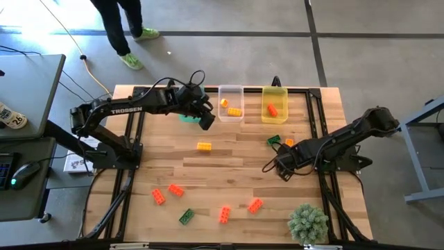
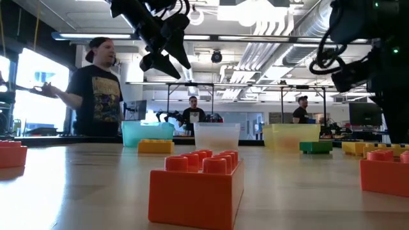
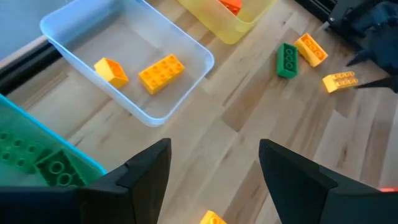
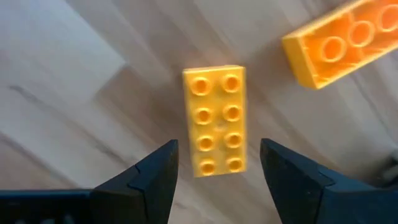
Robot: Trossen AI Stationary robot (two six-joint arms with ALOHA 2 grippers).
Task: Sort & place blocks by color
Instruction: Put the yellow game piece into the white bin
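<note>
The right gripper (image 4: 214,165) reaches low over the worktop (image 1: 229,163), jaws released, a yellow brick (image 4: 216,120) lying flat just ahead between them. Farther off, the left gripper (image 3: 211,168) hovers, jaws released and empty, beside the clear bin (image 3: 134,59); its teal bin (image 3: 37,155) is cut off.

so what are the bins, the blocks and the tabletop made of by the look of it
The clear bin looks like thin translucent plastic: the wood shows through its walls. The yellow block looks like moulded hard plastic with a smooth, slightly glossy finish, round studs and crisp edges. The tabletop seems to be wood, perhaps laminated planks, going by the grain and seams.
</note>
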